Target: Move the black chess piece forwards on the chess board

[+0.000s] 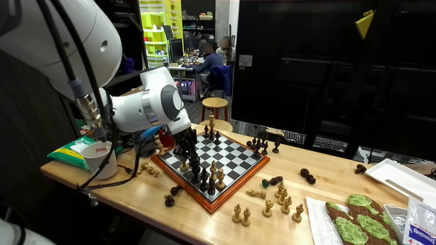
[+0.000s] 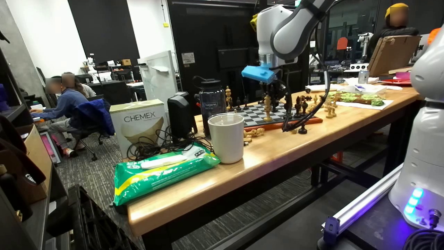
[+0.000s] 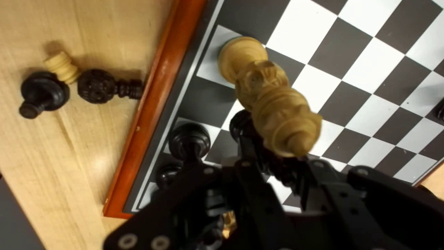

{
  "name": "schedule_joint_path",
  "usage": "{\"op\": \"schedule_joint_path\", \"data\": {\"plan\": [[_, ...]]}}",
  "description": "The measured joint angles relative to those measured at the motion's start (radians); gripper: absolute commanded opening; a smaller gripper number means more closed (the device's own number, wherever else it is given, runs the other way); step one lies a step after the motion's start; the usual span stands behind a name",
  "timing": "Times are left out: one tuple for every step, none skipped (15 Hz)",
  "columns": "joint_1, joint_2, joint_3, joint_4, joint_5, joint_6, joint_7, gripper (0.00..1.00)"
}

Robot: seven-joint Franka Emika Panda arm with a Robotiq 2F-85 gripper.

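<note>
The chess board has black and white squares and a reddish-brown border [image 1: 238,185]; the border also shows in the wrist view [image 3: 152,93]. My gripper [image 1: 188,153] points down over the board's near left part. In the wrist view its fingers [image 3: 277,165] are close around a tall black chess piece [image 1: 195,166] and appear shut on it; contact is partly hidden. The black piece stands upright; its base shows in the wrist view [image 3: 239,123]. A tall light piece [image 3: 270,93] stands right beside it, hiding part of the piece and a fingertip.
Other black pieces [image 1: 203,179] and light pieces [image 1: 220,178] stand close by along the near edge. Further pieces [image 1: 211,129] stand at the far corner. Loose pieces [image 1: 267,208] stand or lie around the board. A white cup [image 2: 226,139] and black bottle [image 2: 211,100] stand beside it.
</note>
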Motion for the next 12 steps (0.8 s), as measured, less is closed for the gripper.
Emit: {"op": "schedule_joint_path", "data": {"plan": [[0.004,-0.001,0.002,0.012,-0.012,-0.020,0.005,0.06],[0.009,-0.003,0.005,0.024,-0.023,-0.040,0.010,0.06],[0.014,-0.007,0.008,0.035,-0.033,-0.059,0.015,0.06],[0.021,-0.011,0.010,0.047,-0.041,-0.080,0.018,0.06],[0.028,-0.015,0.013,0.059,-0.046,-0.104,0.018,0.06],[0.036,-0.021,0.014,0.071,-0.046,-0.126,0.018,0.06],[0.044,-0.026,0.015,0.083,-0.046,-0.148,0.017,0.06],[0.053,-0.031,0.016,0.096,-0.046,-0.173,0.016,0.06],[0.060,-0.036,0.016,0.108,-0.045,-0.195,0.010,0.06],[0.068,-0.040,0.016,0.123,-0.044,-0.216,0.000,0.06],[0.073,-0.045,0.016,0.138,-0.043,-0.237,-0.010,0.06],[0.077,-0.050,0.015,0.153,-0.041,-0.255,-0.026,0.06]]}}
